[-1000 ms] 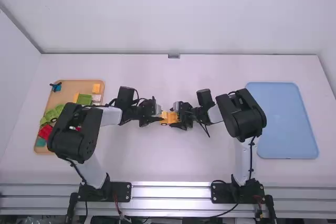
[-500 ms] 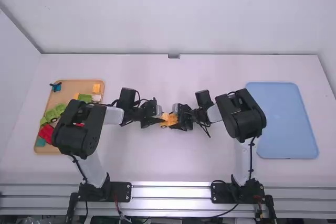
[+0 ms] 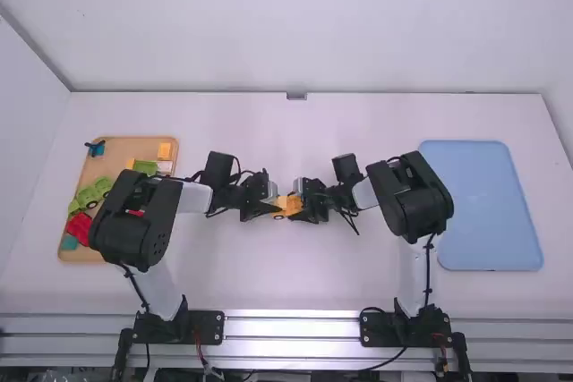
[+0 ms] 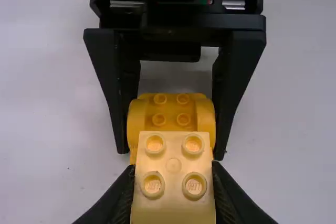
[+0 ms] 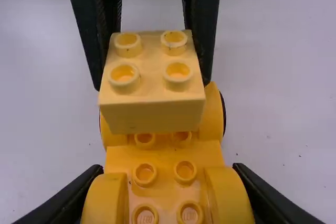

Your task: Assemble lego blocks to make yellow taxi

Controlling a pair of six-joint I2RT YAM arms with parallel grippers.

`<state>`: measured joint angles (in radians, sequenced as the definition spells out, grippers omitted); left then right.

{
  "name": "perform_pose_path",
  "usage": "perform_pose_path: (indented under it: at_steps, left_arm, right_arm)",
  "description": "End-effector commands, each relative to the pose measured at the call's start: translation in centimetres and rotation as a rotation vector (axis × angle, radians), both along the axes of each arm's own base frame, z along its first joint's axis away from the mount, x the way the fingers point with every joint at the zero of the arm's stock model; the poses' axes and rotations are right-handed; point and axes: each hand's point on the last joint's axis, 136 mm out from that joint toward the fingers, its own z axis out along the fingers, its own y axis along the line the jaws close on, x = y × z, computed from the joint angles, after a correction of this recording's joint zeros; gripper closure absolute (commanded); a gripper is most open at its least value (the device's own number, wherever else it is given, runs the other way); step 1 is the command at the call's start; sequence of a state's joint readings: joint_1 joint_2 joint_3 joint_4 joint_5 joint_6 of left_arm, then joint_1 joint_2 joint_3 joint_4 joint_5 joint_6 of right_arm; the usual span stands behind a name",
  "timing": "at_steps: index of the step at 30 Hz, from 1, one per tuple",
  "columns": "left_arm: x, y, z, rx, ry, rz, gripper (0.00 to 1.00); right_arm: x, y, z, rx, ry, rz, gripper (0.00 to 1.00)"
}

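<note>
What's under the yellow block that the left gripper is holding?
Part of the yellow wheeled base, which the right gripper holds. Several of the base's studs show beyond the block; any directly beneath the block are covered, and I can't tell whether the two pieces touch.

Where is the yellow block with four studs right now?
Both wrist views show the block held by the left gripper, over the end of the car base opposite the right gripper; the high view puts it near the middle of the table.
</note>
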<state>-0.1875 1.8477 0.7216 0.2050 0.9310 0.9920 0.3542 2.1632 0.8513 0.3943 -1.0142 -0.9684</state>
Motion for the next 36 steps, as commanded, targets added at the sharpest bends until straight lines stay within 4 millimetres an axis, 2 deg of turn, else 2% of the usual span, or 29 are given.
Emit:
perform_pose_path:
  at_steps: [1, 36]
  left_arm:
    - [-0.3, -0.4, 0.1, -0.013, 0.009, -0.018, 0.98]
    - [-0.1, 0.0, -0.9, 0.055, 0.003, 0.002, 0.97]
  right_arm:
    - [-0.1, -0.2, -0.1, -0.015, 0.008, -0.014, 0.43]
    - [-0.4, 0.0, -0.1, -0.012, -0.002, 0.002, 0.42]
